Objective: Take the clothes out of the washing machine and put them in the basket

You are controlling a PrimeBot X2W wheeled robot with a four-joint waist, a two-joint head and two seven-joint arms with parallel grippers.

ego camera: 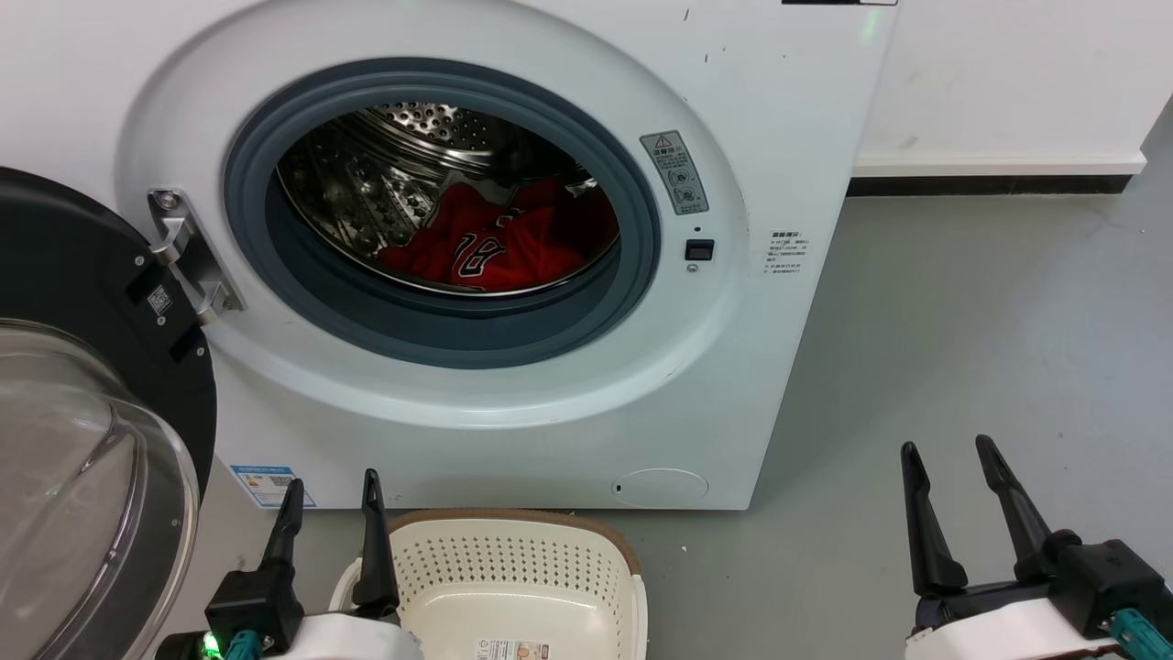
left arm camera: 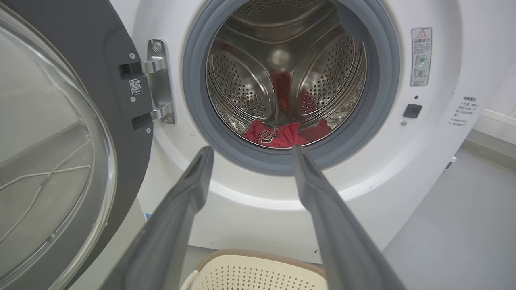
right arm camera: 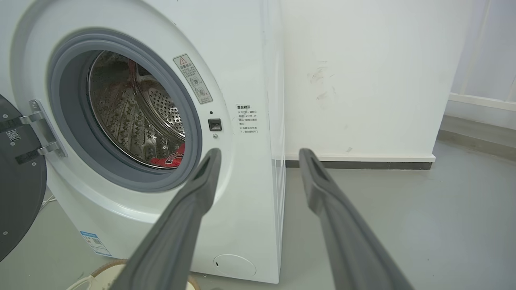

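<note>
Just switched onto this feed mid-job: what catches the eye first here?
The red clothes lying in the steel drum of the washing machine stand out most, past the wide-open door at left. Below, the cream basket sits on the floor before the machine, between the open left claw and open right claw.

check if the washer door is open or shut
Open. The door is swung out to the left on its hinge, leaving the drum uncovered with red clothes lying inside.
</note>
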